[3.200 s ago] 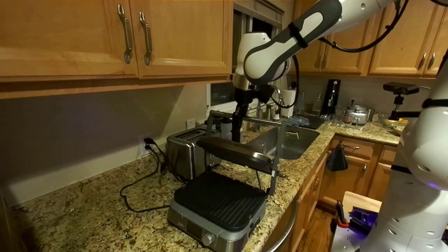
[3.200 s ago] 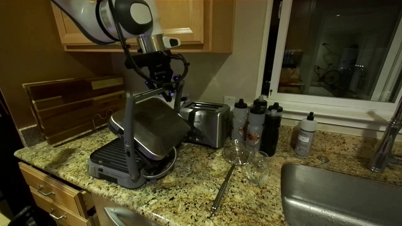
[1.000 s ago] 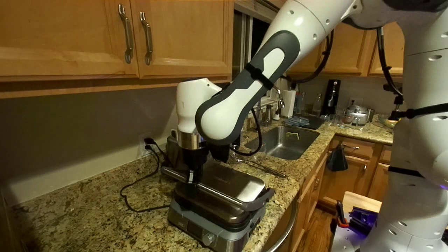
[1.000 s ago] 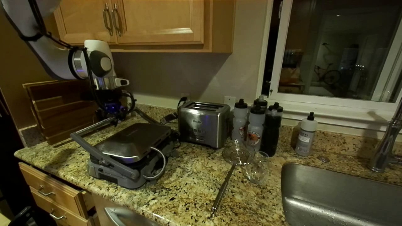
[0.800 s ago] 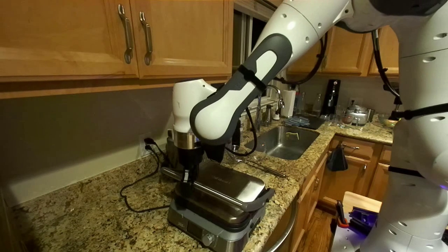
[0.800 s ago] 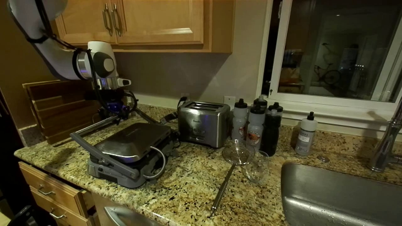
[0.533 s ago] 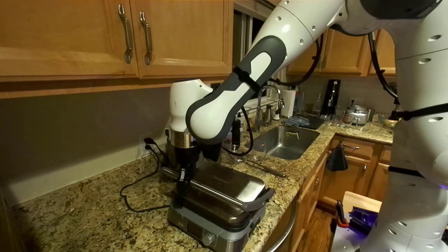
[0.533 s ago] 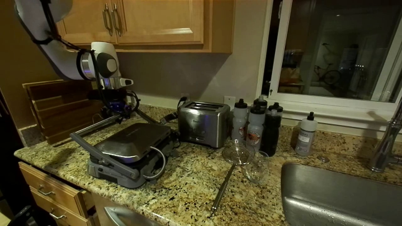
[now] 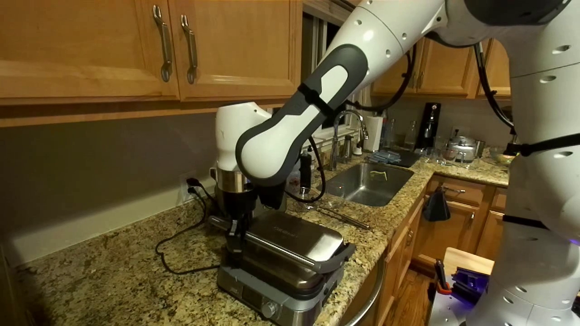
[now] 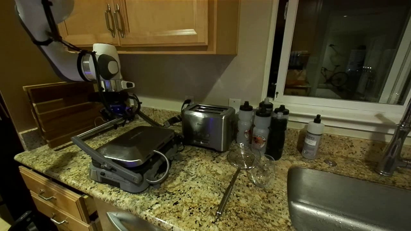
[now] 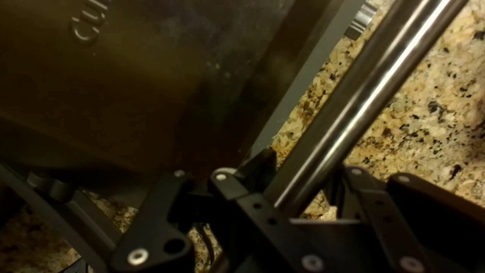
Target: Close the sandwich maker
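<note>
The silver sandwich maker point(image 9: 290, 235) stands on the counter with its lid lying flat on the base; it also shows in an exterior view point(image 10: 138, 139). Its handle bar point(image 9: 283, 253) is folded down along the front edge of the lid. My gripper point(image 9: 234, 240) points down at the bar's end nearer the wall. In the wrist view the steel handle point(image 11: 352, 110) runs slantwise between the part-closed fingers of the gripper point(image 11: 299, 174), one on each side, touching or nearly touching. The cooking plates are hidden under the lid.
A toaster point(image 10: 208, 128) and several bottles point(image 10: 261, 128) stand by the wall. A glass point(image 10: 264, 171) and a long-handled utensil point(image 10: 226, 195) lie between the grill and sink point(image 10: 346, 192). A cord point(image 9: 190, 273) runs behind. Wooden boards point(image 10: 72, 110) and upper cabinets point(image 9: 235, 50) are near the arm.
The lid, raised about three seconds ago with the handle upright, is now down with the handle folded forward. In the last second my gripper slid slightly along the bar toward the wall.
</note>
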Robot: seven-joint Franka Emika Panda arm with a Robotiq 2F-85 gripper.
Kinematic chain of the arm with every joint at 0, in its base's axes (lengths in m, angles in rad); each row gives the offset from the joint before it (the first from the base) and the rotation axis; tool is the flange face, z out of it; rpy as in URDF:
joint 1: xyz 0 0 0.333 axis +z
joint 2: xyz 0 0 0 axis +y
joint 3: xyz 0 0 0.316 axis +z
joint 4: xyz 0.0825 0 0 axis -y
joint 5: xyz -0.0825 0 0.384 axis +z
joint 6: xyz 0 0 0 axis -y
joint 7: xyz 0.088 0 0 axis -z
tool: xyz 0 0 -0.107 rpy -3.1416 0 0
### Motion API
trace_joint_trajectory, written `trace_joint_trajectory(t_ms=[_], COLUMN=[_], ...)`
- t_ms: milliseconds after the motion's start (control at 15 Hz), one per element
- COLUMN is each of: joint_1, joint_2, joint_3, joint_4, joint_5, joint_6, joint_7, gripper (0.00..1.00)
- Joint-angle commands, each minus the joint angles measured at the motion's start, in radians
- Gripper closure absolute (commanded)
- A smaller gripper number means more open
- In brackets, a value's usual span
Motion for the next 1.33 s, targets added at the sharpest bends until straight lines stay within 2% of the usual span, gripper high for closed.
trace_joint_trajectory(t_ms=[0, 333, 400, 800, 1000, 1267], joint_1=[0.003, 0.024, 0.027, 0.046, 0.051, 0.054], joint_2=[-0.066, -0.167, -0.188, -0.35, -0.429, -0.499], joint_3=[0.035, 0.024, 0.028, 0.05, 0.047, 0.036], joint_4=[-0.009, -0.021, -0.019, -0.038, -0.085, -0.159], joint_5=[0.069, 0.018, 0.015, 0.042, 0.062, 0.126], joint_6=[-0.088, -0.229, -0.257, -0.402, -0.414, -0.389], joint_7=[-0.064, -0.057, -0.056, -0.05, -0.011, -0.038], gripper=[0.34, 0.02, 0.01, 0.0, 0.0, 0.0])
